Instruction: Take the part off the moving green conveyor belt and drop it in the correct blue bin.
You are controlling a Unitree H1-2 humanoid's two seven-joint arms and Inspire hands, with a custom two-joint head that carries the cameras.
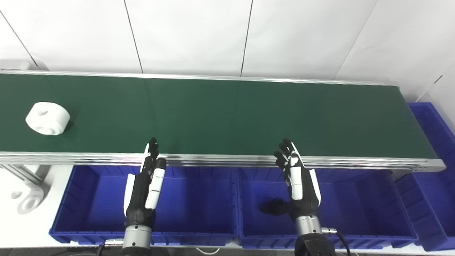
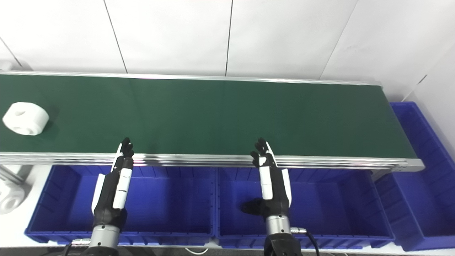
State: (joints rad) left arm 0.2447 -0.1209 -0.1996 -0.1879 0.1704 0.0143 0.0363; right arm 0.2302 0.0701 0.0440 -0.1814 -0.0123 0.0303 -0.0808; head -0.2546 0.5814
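Note:
A white round part [image 1: 47, 118] with holes lies on the green conveyor belt [image 1: 220, 117] at its far left end. My left hand [image 1: 145, 185] hovers open over the left blue bin [image 1: 89, 213], fingers straight and reaching the belt's near rail. My right hand [image 1: 298, 181] hovers open over the middle blue bin [image 1: 355, 206], fingers spread, tips at the rail. Both hands hold nothing and are well to the right of the part.
A third blue bin [image 1: 433, 142] stands at the belt's right end. A second white part [image 1: 26, 199] rests on the table left of the bins. A metal rail [image 1: 220, 160] edges the belt's near side. A white wall rises behind.

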